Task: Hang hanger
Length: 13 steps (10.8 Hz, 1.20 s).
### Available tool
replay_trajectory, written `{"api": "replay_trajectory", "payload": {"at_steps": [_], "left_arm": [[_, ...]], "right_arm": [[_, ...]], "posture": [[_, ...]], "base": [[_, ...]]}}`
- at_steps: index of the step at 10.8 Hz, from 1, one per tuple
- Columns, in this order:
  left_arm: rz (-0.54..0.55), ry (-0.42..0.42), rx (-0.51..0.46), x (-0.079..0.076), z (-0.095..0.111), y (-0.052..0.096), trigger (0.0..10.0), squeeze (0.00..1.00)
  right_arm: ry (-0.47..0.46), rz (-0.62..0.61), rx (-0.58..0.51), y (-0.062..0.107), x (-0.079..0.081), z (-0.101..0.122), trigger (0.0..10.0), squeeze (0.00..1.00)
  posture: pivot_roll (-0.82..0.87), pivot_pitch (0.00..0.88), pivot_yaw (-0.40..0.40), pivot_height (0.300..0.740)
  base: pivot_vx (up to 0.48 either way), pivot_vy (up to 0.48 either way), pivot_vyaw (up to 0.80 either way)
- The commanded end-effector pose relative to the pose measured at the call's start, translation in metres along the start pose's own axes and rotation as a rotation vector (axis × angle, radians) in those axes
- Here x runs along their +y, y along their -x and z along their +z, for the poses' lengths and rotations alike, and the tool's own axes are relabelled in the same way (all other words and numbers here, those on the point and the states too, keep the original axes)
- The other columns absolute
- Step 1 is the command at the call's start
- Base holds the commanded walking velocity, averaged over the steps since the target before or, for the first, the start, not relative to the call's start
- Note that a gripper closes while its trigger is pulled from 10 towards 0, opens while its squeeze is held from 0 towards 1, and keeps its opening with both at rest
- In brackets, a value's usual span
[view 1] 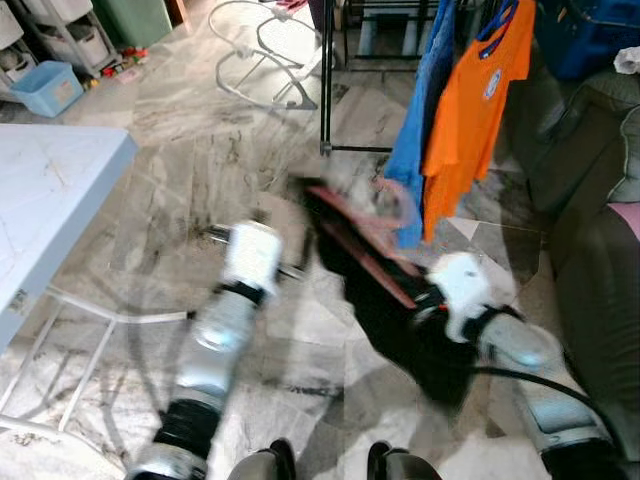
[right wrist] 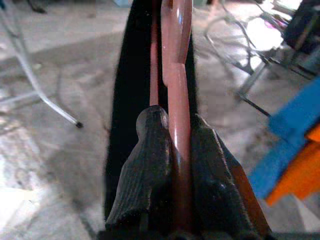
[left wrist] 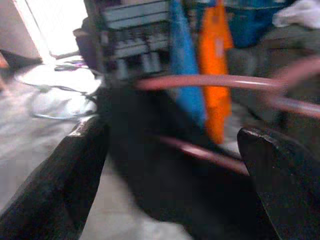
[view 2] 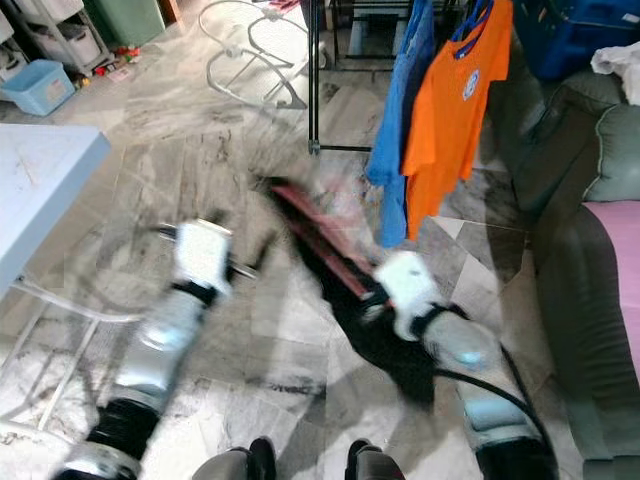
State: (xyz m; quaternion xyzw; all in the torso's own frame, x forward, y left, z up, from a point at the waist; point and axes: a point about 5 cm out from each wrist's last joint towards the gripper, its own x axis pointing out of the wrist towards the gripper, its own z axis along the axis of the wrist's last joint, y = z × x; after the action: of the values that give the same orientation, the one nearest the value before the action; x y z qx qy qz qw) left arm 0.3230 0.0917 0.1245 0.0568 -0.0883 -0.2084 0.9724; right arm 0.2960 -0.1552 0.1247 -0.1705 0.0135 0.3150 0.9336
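Blurred head views here, but the right gripper (right wrist: pixel 177 165) is plain enough: its two black fingers (right wrist: pixel 147 165) are pressed tight on the pink hanger (right wrist: pixel 176 60), one on each side of the flat bar. A black garment (view 1: pixel 400 320) is draped on that hanger, which is held low over the marble floor (view 1: pixel 200 160), slanting from the right gripper up toward the rack (view 1: pixel 326 80). The left gripper (left wrist: pixel 170 165) is spread wide, nothing between its fingers (left wrist: pixel 65 180); from its wrist camera the hanger's pink bars and the dark cloth lie just ahead of the gap, though whether they touch is hard to tell through the smear. On the rack hang a blue garment (view 1: pixel 430 90) and an orange shirt (view 1: pixel 475 110), side by side, to the right of the hanger's far end. A white table (view 1: pixel 50 200) stands on the robot's left, a grey sofa (view 1: pixel 590 250) on its right, and a blue bin (view 1: pixel 45 88) sits far back left.
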Motion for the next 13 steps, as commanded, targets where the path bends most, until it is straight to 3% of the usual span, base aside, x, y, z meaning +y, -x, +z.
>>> {"api": "replay_trajectory", "payload": {"at_steps": [1, 2, 5, 6, 7, 8, 9, 10, 11, 12, 13], "left_arm": [[-0.004, 0.006, 0.009, 0.001, -0.003, 0.004, 10.0, 0.00], [-0.017, 0.017, 0.002, -0.005, -0.005, 0.004, 10.0, 0.00], [0.079, 0.024, 0.053, 0.017, -0.014, 0.003, 10.0, 0.00], [0.115, 0.037, 0.060, 0.025, -0.015, 0.004, 5.2, 0.00], [0.141, 0.023, 0.053, 0.031, -0.014, 0.003, 2.2, 0.00], [0.147, 0.016, 0.054, 0.032, -0.014, 0.002, 1.5, 0.00], [0.150, 0.008, 0.054, 0.033, -0.014, 0.002, 6.4, 0.00], [0.139, 0.011, 0.048, 0.031, -0.015, 0.002, 6.0, 0.00], [0.071, 0.028, 0.042, 0.021, -0.015, 0.002, 6.7, 0.00], [0.066, 0.024, 0.040, 0.018, -0.017, 0.003, 0.0, 0.00], [0.088, 0.024, 0.049, 0.020, -0.019, 0.004, 0.0, 0.00]], "right_arm": [[0.011, 0.034, -0.058, -0.003, 0.004, 0.014, 10.0, 0.00], [-0.022, 0.094, -0.094, -0.004, 0.015, 0.025, 10.0, 0.00], [-0.017, 0.123, -0.093, 0.003, 0.015, 0.030, 10.0, 0.00], [-0.025, 0.134, -0.090, 0.006, 0.016, 0.032, 10.0, 0.00], [-0.019, 0.127, -0.077, 0.008, 0.016, 0.031, 10.0, 0.00], [-0.021, 0.131, -0.073, 0.009, 0.016, 0.031, 10.0, 0.00], [-0.021, 0.142, -0.075, 0.010, 0.018, 0.033, 10.0, 0.00], [-0.019, 0.138, -0.068, 0.010, 0.019, 0.033, 10.0, 0.00], [-0.018, 0.135, -0.064, 0.009, 0.019, 0.033, 10.0, 0.00], [-0.010, 0.143, -0.062, 0.007, 0.022, 0.033, 10.0, 0.00], [-0.019, 0.150, -0.071, 0.006, 0.024, 0.036, 10.0, 0.00]], "posture": [[-0.19, 0.210, 0.094, 0.740], [-0.19, 0.208, 0.093, 0.740], [-0.20, 0.204, 0.094, 0.740], [-0.20, 0.203, 0.094, 0.740], [-0.20, 0.202, 0.094, 0.740], [-0.20, 0.201, 0.095, 0.740], [-0.21, 0.203, 0.097, 0.740], [-0.21, 0.204, 0.096, 0.740], [-0.21, 0.206, 0.097, 0.740], [-0.21, 0.207, 0.096, 0.740], [-0.21, 0.206, 0.096, 0.740]], "base": [[0.000, 0.000, 0.00], [0.000, 0.000, 0.00], [0.000, 0.000, 0.00], [0.000, 0.000, 0.00], [0.000, 0.000, 0.00], [0.000, 0.000, 0.00], [0.000, 0.000, 0.00], [0.000, 0.000, 0.00], [0.000, 0.000, 0.00], [0.000, 0.000, 0.00], [0.000, 0.000, 0.00]]}}
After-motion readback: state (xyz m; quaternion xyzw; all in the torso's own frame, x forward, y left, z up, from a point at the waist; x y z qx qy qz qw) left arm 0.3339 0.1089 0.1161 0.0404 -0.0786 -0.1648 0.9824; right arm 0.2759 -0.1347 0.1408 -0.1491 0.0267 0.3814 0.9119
